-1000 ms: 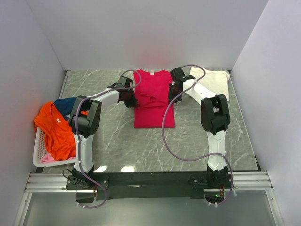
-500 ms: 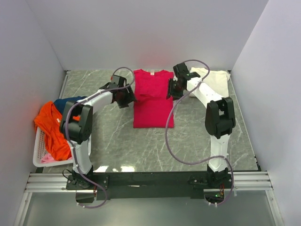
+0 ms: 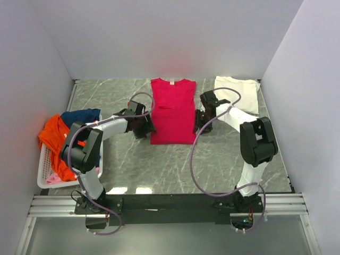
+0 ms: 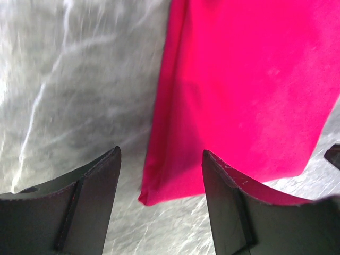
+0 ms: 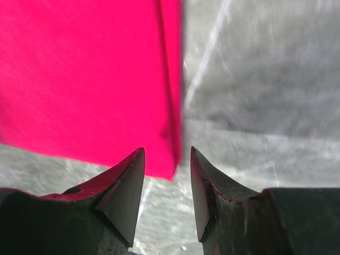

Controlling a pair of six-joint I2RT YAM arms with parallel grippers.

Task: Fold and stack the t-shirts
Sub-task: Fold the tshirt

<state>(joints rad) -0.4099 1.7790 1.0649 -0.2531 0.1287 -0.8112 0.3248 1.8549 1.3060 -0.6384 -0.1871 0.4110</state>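
Top external view: an orange t-shirt (image 3: 57, 143) is draped over a basket (image 3: 43, 180), with a navy t-shirt (image 3: 81, 115) beside it. The left tool (image 3: 145, 127) is held apart, empty, near the lower left corner of the crimson t-shirt (image 3: 172, 109), which is spread flat on the bench (image 3: 159, 164). The right tool (image 3: 200, 119), likewise apart, is set near its lower right corner. A cream t-shirt (image 3: 237, 93) is laid far right. Such limp, light cloth is judged best pinched at the hem corners.

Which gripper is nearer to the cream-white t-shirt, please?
Right. The right gripper hangs near-left of the cream-white t-shirt; the left gripper is beyond the crimson-pink t-shirt, at its left edge.
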